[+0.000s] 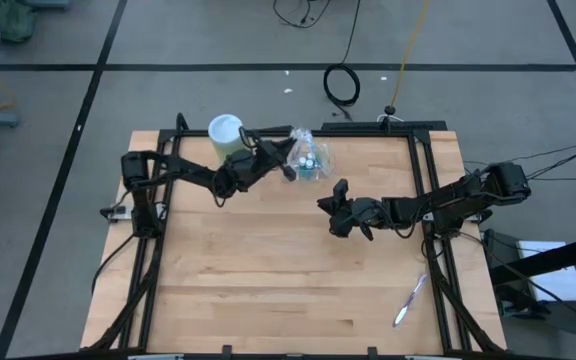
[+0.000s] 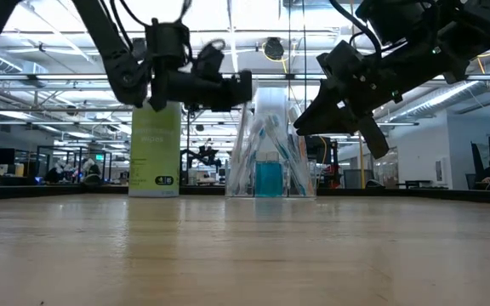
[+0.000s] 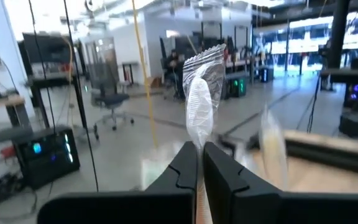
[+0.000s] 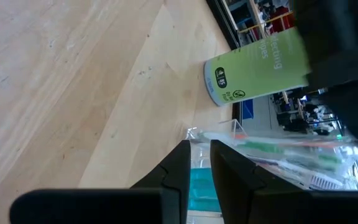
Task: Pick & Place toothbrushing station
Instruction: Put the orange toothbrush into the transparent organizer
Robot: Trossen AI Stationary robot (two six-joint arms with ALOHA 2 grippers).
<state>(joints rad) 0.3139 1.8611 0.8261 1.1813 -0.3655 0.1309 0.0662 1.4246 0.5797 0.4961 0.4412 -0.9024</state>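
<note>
A clear plastic holder with several toothbrushes and small blue bottles inside stands at the table's far middle. Its bottom is on the wood in the low view. My left gripper reaches in level from the table's left and is shut on a wrapped toothbrush above the holder. My right gripper hovers above the table just right of and nearer than the holder. Its fingers are a narrow gap apart with nothing seen between them. A single loose toothbrush lies flat near the table's right front. My left gripper pinches a toothbrush in a clear wrapper between its two fingers, with its head end sticking out past the fingertips. The fingers lie about level, coming from the table's left. The holder stands upright with its bottom on the table.
A green canister with a white lid stands upright on the table just left of the holder, beside my left arm. The table's black frame rails run along its edges. Bare wood fills the middle and near part.
</note>
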